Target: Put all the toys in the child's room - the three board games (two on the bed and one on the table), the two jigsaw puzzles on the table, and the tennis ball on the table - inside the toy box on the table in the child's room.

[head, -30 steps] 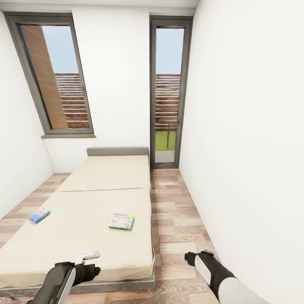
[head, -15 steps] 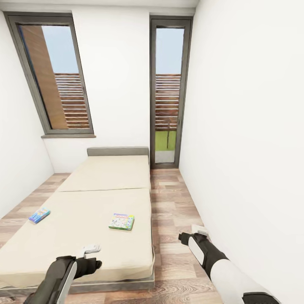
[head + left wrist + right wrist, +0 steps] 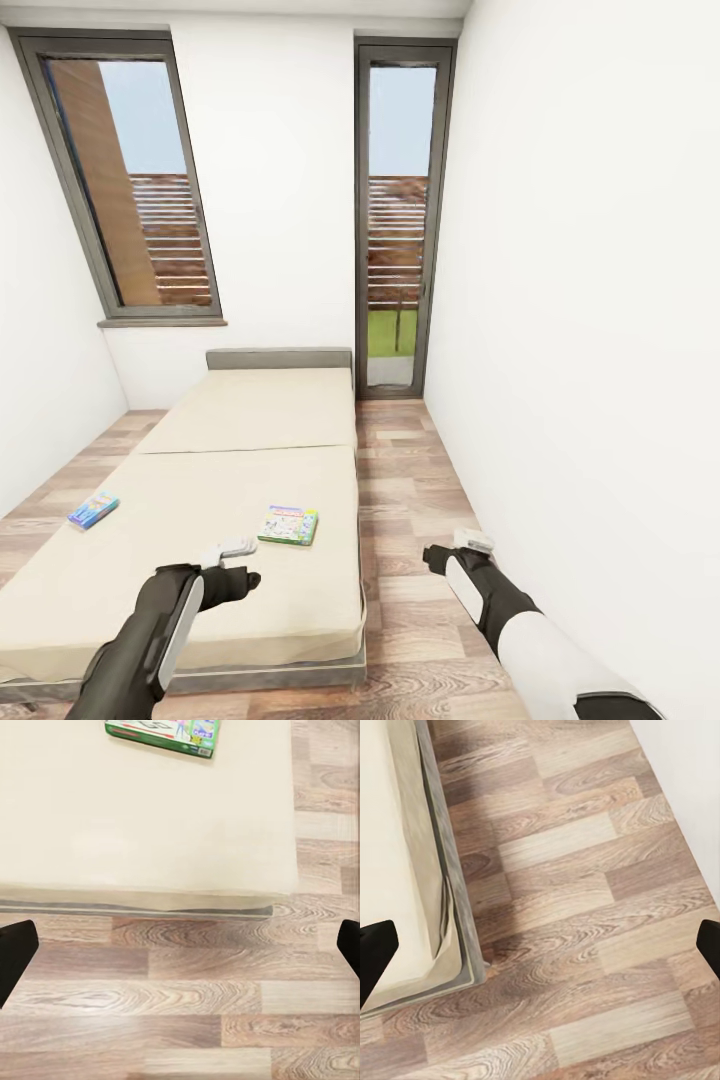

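A robot faces a beige bed [image 3: 250, 470] carrying two board games: green one [image 3: 288, 524] near the left gripper [image 3: 236, 548], blue one [image 3: 93, 509] well apart. Both jaws spread open, empty, ready to reach.

bed [image 3: 200, 500]: low, wide, plain beige mattress, thin grey frame, low grey headboard at far end, against wall between window and glass door. two board games lie flat on mattress, well apart. pale-green game box [image 3: 288, 524]: colourful printed lid, near bed's right edge, slightly skewed. small blue game box [image 3: 93, 509]: at left edge, angled.
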### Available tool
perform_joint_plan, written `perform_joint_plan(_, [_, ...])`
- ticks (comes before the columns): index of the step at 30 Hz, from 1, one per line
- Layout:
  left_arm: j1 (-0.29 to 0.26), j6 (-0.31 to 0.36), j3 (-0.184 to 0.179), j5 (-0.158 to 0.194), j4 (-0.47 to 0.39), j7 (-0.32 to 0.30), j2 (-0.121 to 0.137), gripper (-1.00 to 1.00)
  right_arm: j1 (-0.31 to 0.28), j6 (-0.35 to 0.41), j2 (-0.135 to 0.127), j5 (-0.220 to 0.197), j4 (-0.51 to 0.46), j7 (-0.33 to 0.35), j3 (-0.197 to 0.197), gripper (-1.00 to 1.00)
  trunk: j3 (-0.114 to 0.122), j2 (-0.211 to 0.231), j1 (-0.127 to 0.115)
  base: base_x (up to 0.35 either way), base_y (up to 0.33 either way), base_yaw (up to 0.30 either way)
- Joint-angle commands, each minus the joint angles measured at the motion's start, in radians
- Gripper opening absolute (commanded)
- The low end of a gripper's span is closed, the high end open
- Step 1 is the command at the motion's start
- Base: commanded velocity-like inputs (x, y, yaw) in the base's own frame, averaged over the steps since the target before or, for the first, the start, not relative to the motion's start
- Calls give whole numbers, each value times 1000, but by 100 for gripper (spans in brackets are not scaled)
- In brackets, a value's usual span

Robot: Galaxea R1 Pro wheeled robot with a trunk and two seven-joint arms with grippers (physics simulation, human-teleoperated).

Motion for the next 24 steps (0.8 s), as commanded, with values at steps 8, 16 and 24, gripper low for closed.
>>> perform_joint_plan(8, [-2, -3, -5, 2, 3, -8, -6, 100, 0, 5, 4, -1, -3, -5, 3, 100, -2, -2, 0, 20, -13, 0])
perform_joint_plan(16, [-2, -12, -10, -2, 5, -10, -12, 100, 0, 4, 7, 1, -4, -4, 3, 100, -2, -2, 0, 163, -91, 0])
perform_joint_plan(24, [-2, -14, -12, -4, 5, -7, -13, 100, 0, 4, 7, 1, -4, -3, 4, 100, -2, -2, 0, 54, -28, 0])
